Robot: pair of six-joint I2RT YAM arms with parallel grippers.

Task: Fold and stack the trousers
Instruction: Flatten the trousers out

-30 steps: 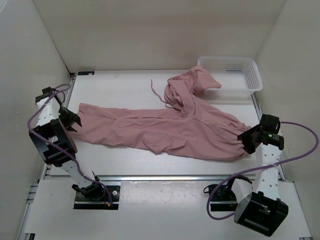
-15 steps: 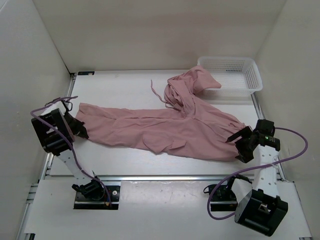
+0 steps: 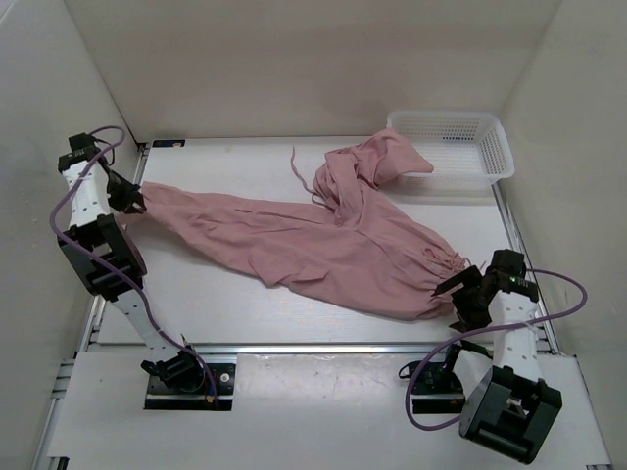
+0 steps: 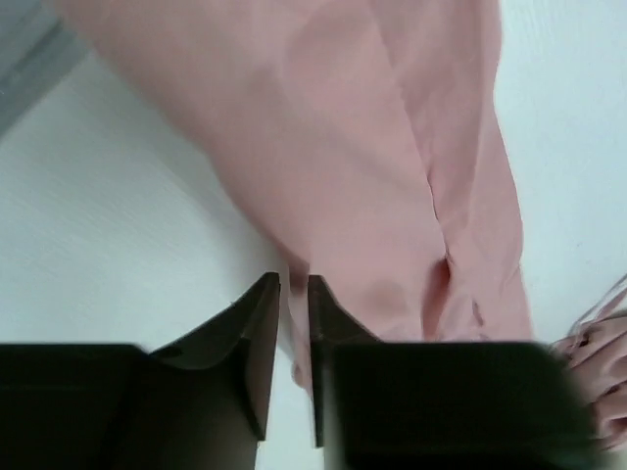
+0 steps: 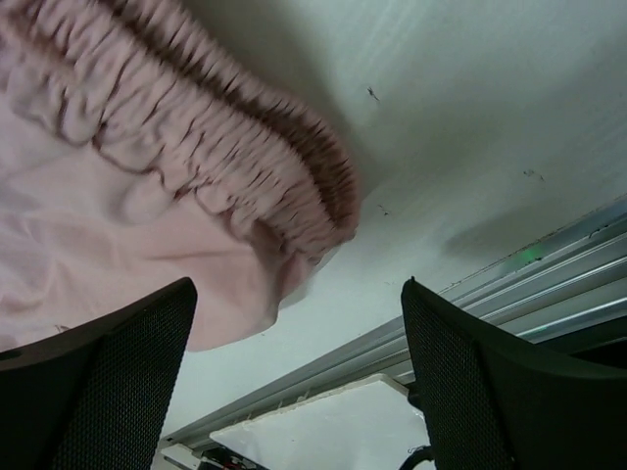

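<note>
The dusty-pink trousers (image 3: 323,245) lie stretched across the table from far left to near right. A bunched part (image 3: 377,162) rests at the back beside the basket, and the drawstring (image 3: 297,168) trails to its left. My left gripper (image 3: 130,201) is at the far left edge, shut on the cloth's left end. In the left wrist view the jaws (image 4: 294,286) pinch a fold of pink cloth (image 4: 372,166). My right gripper (image 3: 453,297) is open at the trousers' right end. In the right wrist view its gathered elastic hem (image 5: 245,166) lies just beyond the open gripper (image 5: 297,289), untouched.
A white mesh basket (image 3: 495,147) stands at the back right, with the bunched cloth touching its left rim. White walls close in left, back and right. A metal rail (image 5: 470,323) runs along the near edge by the right gripper.
The left gripper rose and moved back-left with the cloth end, drawing the trousers taut and leftward. The right gripper opened, came down near the hem, and slid slightly toward the near edge.
</note>
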